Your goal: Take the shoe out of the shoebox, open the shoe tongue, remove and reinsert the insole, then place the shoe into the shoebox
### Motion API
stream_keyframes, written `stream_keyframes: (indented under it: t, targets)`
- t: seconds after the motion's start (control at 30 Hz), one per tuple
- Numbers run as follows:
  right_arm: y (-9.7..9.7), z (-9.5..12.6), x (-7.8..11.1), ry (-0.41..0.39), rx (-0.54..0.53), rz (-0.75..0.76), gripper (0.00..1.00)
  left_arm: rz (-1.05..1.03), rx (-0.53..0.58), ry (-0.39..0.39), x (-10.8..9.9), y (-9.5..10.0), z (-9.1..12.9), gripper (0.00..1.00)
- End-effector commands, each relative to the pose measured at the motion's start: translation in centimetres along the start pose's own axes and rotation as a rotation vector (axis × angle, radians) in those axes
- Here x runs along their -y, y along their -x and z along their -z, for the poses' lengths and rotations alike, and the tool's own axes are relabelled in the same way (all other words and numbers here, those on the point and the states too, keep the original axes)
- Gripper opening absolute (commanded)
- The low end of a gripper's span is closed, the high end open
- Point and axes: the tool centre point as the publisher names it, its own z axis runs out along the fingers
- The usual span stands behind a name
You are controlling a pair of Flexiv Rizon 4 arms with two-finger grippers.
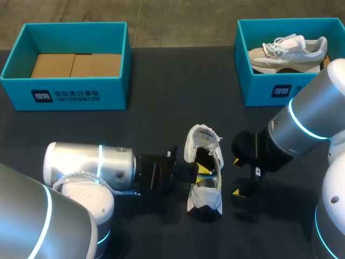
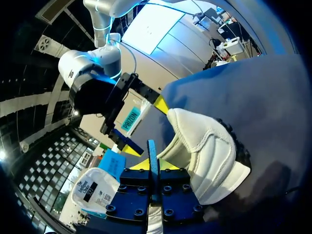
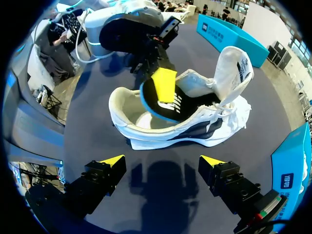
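Dark matte table, teal shoebox with white print far left.
Left gripper clamps the insole inside the shoe; right gripper spread wide.

I see bare surface between left box and right box at the back corners. Front edge: shoe hemmed in, left jaws and insole fill its opening, right jaws flank it.

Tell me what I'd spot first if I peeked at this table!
A white shoe lies in the middle of the dark table, its tongue flipped up, and the left gripper pinches its insole, lifted partly out. The right gripper hangs open just beside the shoe. At the back stand two bright blue boxes: the right box holds another shoe, the left box none.
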Motion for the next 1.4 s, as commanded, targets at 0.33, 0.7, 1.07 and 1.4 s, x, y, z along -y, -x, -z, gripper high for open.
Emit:
stream_keyframes:
  t: [0.33,0.7,1.07,1.4]
  targets:
    - [-0.1,-0.2,0.0,-0.001,0.003,0.0,1.0,0.025,-0.015,-0.028,1.1,0.1,-0.2,0.16]
    - [-0.1,-0.2,0.0,-0.001,0.003,0.0,1.0,0.037,-0.008,-0.048,2.5,0.2,1.1,0.35]
    - [-0.1,-0.2,0.0,-0.001,0.003,0.0,1.0,0.033,-0.031,-0.033,2.1,-0.1,0.9,0.0]
    - [-0.1,-0.2,0.0,-0.001,0.003,0.0,1.0,0.04,-0.051,0.012,0.0,-0.1,0.0,0.0]
